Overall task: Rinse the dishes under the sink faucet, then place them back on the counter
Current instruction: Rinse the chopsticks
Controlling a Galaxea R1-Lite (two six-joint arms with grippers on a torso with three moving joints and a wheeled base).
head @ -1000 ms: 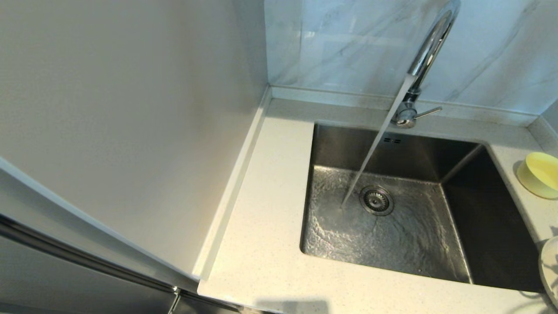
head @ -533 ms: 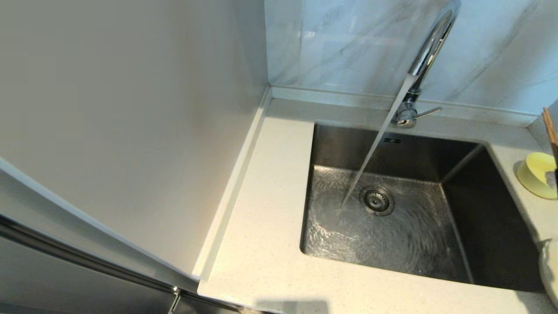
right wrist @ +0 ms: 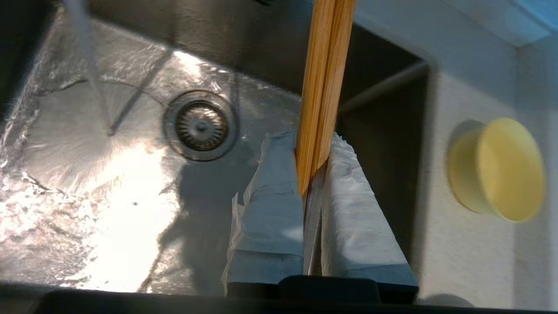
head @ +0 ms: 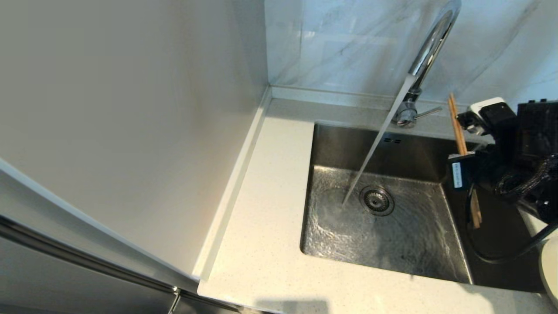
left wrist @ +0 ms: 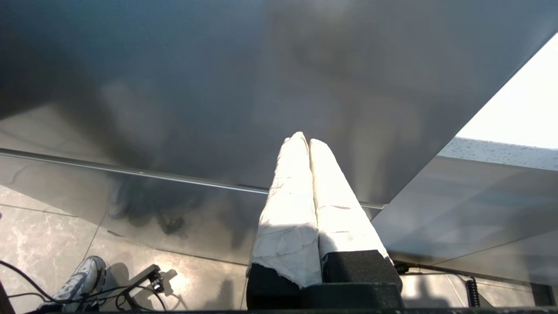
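- Right claw [right wrist: 311, 174] over the right part of the steel sink basin [head: 392, 235], clamped tight on a pair of wooden chopsticks [right wrist: 324, 87]; both sticks lie side by side between the two tape-wrapped fingers [right wrist: 270, 209].
- In head view, the chopsticks [head: 457, 126] stand near upright, upper ends beside the faucet lever, lower ends showing below the claw [head: 464, 168] against the basin's dark right wall.
- Chrome gooseneck faucet [head: 429, 48] running: stream of water [head: 375, 144] hits the basin floor just beside the round drain strainer [head: 376, 200]. Chopsticks well apart from the stream, not under it.
- Pale-yellow bowl [right wrist: 497, 170] sits on the speckled table [right wrist: 462, 253] right of the basin, upright, its mouth facing up.
- Off-white plate [head: 550, 270] on the table at the lower right edge of the head view, only partly seen.
- Left claw [left wrist: 307, 144] parked low beside a grey cabinet panel [left wrist: 218, 87], fingers pressed together, holding nothing; tiled floor [left wrist: 43, 226] below it.
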